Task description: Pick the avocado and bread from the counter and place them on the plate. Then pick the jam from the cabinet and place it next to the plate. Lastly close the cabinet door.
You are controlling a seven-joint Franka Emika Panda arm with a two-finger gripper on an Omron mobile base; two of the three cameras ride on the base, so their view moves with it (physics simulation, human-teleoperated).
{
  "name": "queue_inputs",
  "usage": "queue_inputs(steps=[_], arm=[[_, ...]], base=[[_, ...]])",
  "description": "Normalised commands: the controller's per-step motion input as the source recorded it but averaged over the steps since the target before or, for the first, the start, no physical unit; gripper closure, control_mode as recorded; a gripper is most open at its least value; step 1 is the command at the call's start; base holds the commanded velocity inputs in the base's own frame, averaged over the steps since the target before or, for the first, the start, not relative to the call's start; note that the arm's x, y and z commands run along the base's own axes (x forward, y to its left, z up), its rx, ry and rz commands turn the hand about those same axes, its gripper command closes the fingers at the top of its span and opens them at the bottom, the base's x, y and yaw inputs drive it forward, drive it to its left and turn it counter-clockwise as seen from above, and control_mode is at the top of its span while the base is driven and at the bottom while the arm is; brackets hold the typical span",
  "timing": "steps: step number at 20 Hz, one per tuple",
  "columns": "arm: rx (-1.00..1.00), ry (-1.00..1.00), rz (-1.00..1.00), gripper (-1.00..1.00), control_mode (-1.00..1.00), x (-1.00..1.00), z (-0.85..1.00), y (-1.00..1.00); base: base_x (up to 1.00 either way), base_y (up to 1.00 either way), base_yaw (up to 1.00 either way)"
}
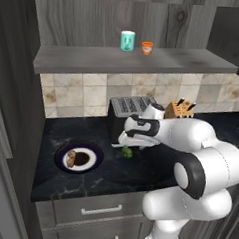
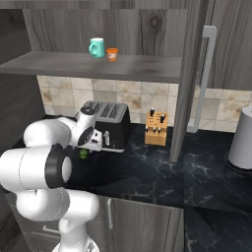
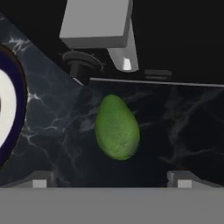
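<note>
The green avocado (image 3: 117, 127) lies on the black counter (image 1: 143, 170), in front of the toaster. My gripper (image 1: 126, 144) hovers just above it, open, with a fingertip (image 3: 40, 181) on each side and nothing held. To the left sits the navy-rimmed plate (image 1: 92, 149), with the tan bread (image 1: 72, 159) lying on it. Its rim (image 3: 21, 109) shows at the left of the hand view. The orange jam (image 1: 147, 47) stands on the cabinet shelf (image 1: 85, 62). The cabinet door (image 2: 189, 74) stands open, edge-on, with its silver handle (image 2: 205, 74).
A teal cup (image 1: 127, 41) stands left of the jam. A black toaster (image 1: 123, 111) is directly behind the avocado, with a wooden knife block (image 1: 179, 109) to its right. A grey cylindrical appliance (image 2: 242, 140) sits far right. Grey drawers (image 1: 98, 210) lie below the counter.
</note>
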Motion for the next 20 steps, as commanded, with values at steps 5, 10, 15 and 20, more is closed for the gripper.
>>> queue_inputs(steps=[5,10,15,20], arm=[[-0.01,0.01,0.00,-1.00,-1.00,0.00,-0.28,0.09],[0.00,0.04,0.00,-1.00,-1.00,0.06,-0.22,0.00],[-0.01,0.04,0.00,-1.00,-1.00,0.21,-0.18,0.00],[-0.04,0.03,0.00,-1.00,-1.00,0.28,-0.07,0.06]], base=[[0.00,0.00,0.00],[0.00,0.00,0.00],[0.00,0.00,0.00],[0.00,0.00,0.00]])
